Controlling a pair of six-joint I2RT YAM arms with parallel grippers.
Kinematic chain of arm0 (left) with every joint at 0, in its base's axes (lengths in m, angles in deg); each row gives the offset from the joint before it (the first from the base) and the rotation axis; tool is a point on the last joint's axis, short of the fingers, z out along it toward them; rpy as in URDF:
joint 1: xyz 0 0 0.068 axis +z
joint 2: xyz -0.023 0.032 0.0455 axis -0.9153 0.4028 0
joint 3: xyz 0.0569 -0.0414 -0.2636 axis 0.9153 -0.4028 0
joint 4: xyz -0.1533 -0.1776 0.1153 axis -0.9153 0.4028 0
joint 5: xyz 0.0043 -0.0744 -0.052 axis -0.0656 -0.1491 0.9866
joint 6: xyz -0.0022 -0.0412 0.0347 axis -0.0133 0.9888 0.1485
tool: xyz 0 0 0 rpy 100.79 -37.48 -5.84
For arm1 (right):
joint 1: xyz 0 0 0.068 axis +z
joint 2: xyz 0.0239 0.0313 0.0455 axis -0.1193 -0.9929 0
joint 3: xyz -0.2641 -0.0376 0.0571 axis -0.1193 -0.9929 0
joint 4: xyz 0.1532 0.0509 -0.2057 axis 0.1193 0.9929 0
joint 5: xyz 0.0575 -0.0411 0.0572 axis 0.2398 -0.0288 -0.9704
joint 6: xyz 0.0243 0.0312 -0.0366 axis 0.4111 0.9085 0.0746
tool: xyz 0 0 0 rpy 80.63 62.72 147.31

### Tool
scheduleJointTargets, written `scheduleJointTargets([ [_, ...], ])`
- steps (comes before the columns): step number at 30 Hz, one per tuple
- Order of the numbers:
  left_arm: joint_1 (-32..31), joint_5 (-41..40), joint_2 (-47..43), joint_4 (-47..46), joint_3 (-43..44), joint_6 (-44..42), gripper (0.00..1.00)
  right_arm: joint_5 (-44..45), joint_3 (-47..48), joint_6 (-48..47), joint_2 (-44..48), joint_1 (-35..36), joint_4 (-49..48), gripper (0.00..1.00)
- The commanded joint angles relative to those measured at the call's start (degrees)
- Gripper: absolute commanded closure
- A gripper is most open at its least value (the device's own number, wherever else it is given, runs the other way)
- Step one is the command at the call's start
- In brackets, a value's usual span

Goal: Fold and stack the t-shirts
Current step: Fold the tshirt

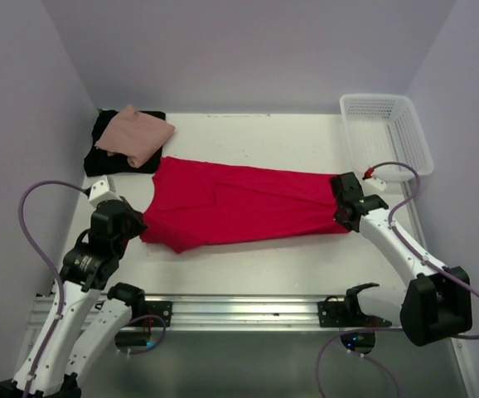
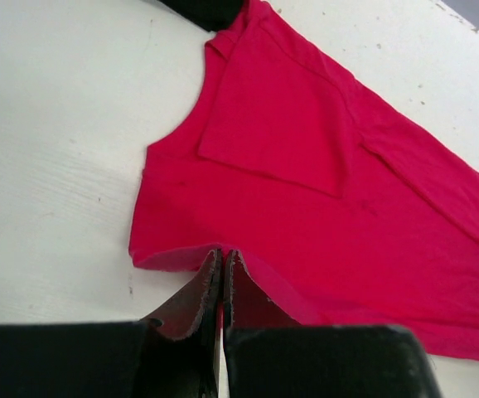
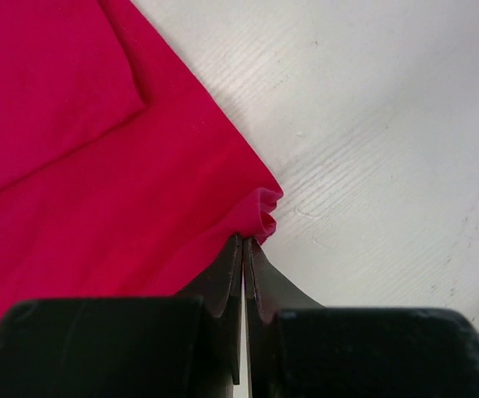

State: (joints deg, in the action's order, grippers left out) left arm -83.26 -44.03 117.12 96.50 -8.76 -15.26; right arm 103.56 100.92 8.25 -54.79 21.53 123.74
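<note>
**Left claw**: fingers pressed together, clamped on the hem of the red shirt at its near-left corner. The hem lifts slightly where the tips meet it.

**Left arm**: rises from its base at the near-left edge of the table and leans away from the base. The wrist is bent so the claw points right, toward the shirt's left end.

**Right claw**: fingers pressed together, clamped on the shirt's corner. The cloth bunches into a small fold just beyond the tips.

**Right arm**: the forearm runs from the near-right base diagonally up and left. The wrist is at the shirt's right end, and the claw points left.

**Red shirt**: lies on the table except for its near edge, held up by the claws, and is spread lengthwise between the two claws. One layer is folded over along its length. A sleeve lies folded inward on the body near the left end.

**Other items**:
- The pink shirt lies folded on top of the black shirt at the far-left corner. This stack touches the far-left edge of the red shirt.
- The basket sits at the far-right corner, apart from the shirts.
</note>
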Motion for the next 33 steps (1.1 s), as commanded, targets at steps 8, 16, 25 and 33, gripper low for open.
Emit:
scheduleJointTargets([
  [8,-0.12,-8.68,13.47,-22.16,0.77,-5.92,1.0,6.24,8.13,-2.39,-9.79,-0.17,-5.08,1.0],
  [16,0.23,-11.23,20.95,-28.33,3.4,-7.16,1.0,7.82,12.62,-2.92,-17.26,-0.53,-5.79,1.0],
  [25,2.33,-8.86,27.72,-33.43,4.55,-7.77,1.0,8.88,15.17,-3.01,-22.71,-1.41,-6.32,1.0],
  [33,4.71,-6.75,31.33,-36.24,4.37,-7.6,1.0,10.02,15.43,-2.57,-23.33,-1.76,-6.4,1.0],
])
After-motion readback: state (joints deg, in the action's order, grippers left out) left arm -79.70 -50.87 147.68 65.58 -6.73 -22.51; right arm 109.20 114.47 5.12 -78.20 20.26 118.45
